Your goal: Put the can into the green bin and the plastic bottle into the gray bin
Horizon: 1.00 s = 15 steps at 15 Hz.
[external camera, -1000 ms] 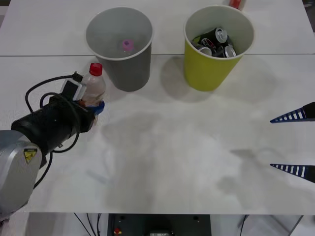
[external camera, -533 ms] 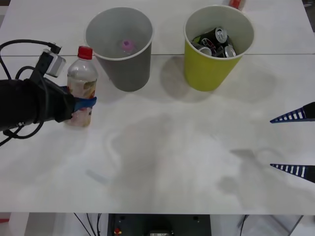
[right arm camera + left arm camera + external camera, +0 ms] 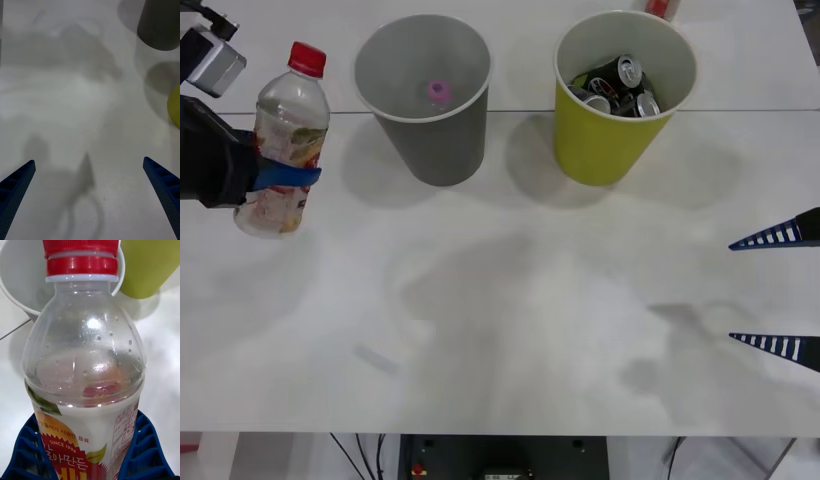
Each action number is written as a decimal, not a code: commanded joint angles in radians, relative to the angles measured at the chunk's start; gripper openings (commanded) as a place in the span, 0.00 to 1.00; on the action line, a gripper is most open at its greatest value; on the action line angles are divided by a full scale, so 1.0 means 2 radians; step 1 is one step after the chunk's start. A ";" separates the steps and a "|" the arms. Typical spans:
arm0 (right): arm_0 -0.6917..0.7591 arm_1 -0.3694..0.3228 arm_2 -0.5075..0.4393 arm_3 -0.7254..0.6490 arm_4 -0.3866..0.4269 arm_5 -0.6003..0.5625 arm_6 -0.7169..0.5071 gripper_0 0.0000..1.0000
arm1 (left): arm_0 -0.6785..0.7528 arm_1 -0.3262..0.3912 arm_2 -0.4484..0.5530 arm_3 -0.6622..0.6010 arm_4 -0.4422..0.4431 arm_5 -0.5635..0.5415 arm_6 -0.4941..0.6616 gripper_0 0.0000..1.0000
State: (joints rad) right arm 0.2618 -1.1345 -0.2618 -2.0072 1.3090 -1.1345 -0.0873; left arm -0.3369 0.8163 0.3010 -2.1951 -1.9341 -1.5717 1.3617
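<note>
At the far left of the front view, the left pincer [image 3: 280, 178] grips the plastic bottle [image 3: 280, 140] around its labelled middle, its blue ribbed fingers [image 3: 148, 450] clamped on either side of the label, holding the bottle clear of the white tabletop [image 3: 510, 310] with its red cap [image 3: 307, 58] uppermost and the body tilted slightly. To the right of that pincer and a little beyond it stands the gray bin [image 3: 425, 95], upright on the tabletop and apart from the bottle, with a pink-capped item [image 3: 439, 92] lying inside it. Farther right again, well apart from the left pincer, the green bin [image 3: 620, 95] stands upright beside the gray one, the two not touching; several cans [image 3: 620, 87] lie piled inside it. A small red object [image 3: 659, 8] sits at the far edge of the tabletop just behind the green bin. At the right edge, the right pincer [image 3: 780, 290] hangs over bare tabletop with its two blue fingers [image 3: 17, 183] spread wide and nothing between them, both bins lying ahead of it and off toward the left arm's side.
</note>
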 commanded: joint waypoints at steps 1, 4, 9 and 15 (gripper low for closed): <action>0.000 0.000 0.000 0.000 0.000 0.000 0.000 1.00 | -0.072 0.028 -0.010 0.094 0.057 0.000 -0.010 0.00; 0.000 0.000 0.000 0.000 0.000 0.000 0.000 1.00 | -0.176 0.077 -0.079 0.189 0.088 0.000 -0.016 0.00; 0.000 0.000 0.000 0.000 0.000 0.000 0.000 1.00 | -0.330 0.092 -0.193 0.308 0.102 0.000 -0.026 0.00; 0.000 0.000 0.000 0.000 0.000 0.000 0.000 1.00 | -0.485 0.043 -0.300 0.466 0.065 0.000 -0.050 0.00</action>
State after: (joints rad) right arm 0.2618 -1.1345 -0.2618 -2.0071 1.3090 -1.1345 -0.0873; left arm -1.2816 0.9284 -0.2972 -1.3072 -1.7775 -1.5713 1.2833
